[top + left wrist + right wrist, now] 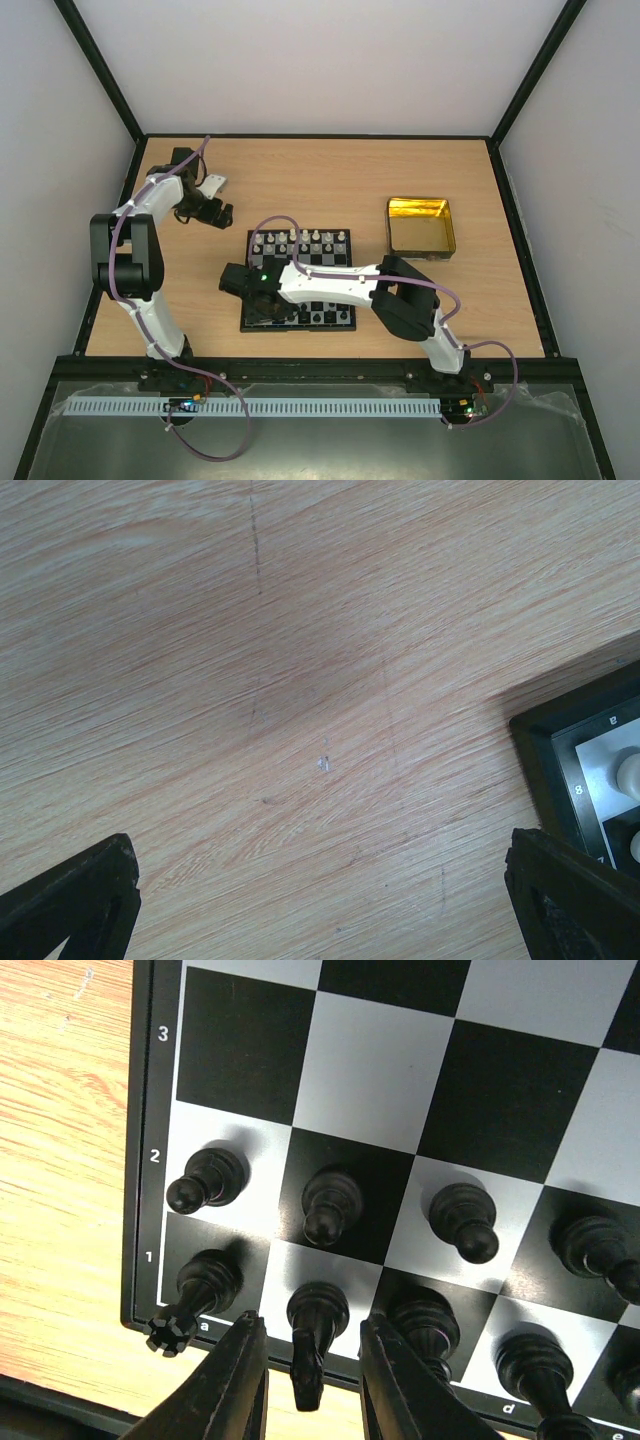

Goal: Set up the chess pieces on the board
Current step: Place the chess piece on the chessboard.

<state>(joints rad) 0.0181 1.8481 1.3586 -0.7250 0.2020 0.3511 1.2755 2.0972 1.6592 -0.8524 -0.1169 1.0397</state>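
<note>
- Wooden bench (330, 180) with the board (335, 258) lying near the middle of it, a bit closer to the near edge.
- White chess pieces (300, 240) stand in a row along the far edge of the board.
- Black chess pieces (322, 315) stand along the near edge of the board.
- A shiny gold tray (420, 248) sits to the right of the board, apart from it.
- The right arm reaches across the board to its near-left corner. The right gripper (312, 1322) hangs over that corner.
- Up close, its two fingers (235, 1380) stand apart, one on each side of a black knight (318, 1310). I can see a small gap on both sides, so the claw is not squeezing the knight.
- The knight stands in the first row, second square from the left edge of the board (380, 1060).
- A black rook (205, 1285) stands in the corner square just left of the knight.
- In the second row stand black pawns (330, 1205), one to a square.
- The left gripper (222, 213) is over the bare bench near the far-left corner of the board.
- From its own camera, the left gripper (320, 860) has its fingers (80, 900) wide apart, with only wood between them.
- The corner of the board (560, 740) shows at the right of that view, with a white piece (630, 772) on it.
</note>
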